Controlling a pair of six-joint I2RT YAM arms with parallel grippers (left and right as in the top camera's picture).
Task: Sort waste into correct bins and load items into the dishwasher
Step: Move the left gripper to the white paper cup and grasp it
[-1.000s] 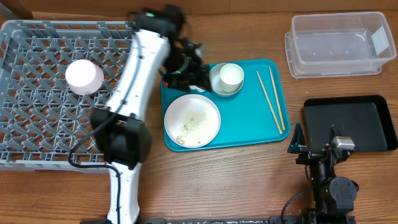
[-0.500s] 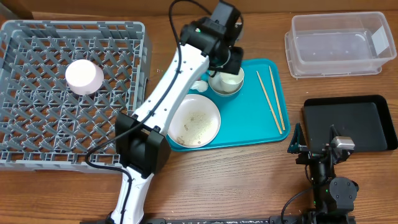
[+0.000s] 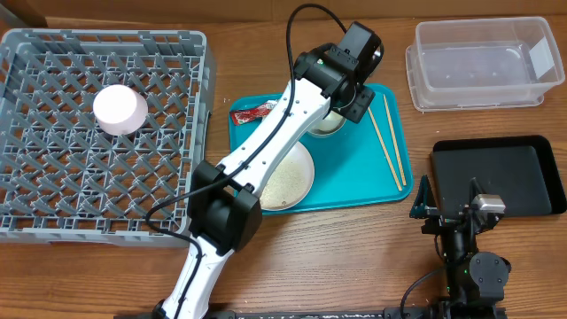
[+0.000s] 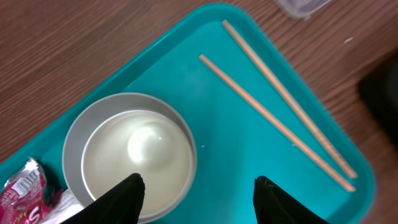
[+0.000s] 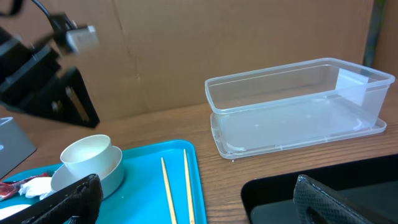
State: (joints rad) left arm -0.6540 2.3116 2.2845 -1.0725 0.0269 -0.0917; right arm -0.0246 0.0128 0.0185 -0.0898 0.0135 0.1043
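overhead, the left jaws hang over the steel bowl [image 3: 321, 127] on the teal tray [image 3: 354, 182], with the chopsticks [image 3: 387, 142] lying just beside. left wrist: these jaws stand apart, empty, above the small white cup [image 4: 137, 158] nested in that bowl. right wrist: the right jaws gape wide, holding nothing.

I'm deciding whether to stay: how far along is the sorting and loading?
Done: one round white cup sits in the grey lattice dish rack. In hand: nothing; the left end effector hovers open above the steel bowl. Left: that bowl, the rice-strewn round white plate, wooden chopsticks and red wrapper lie on the teal tray; the clear plastic tub and black rectangular tray hold nothing.
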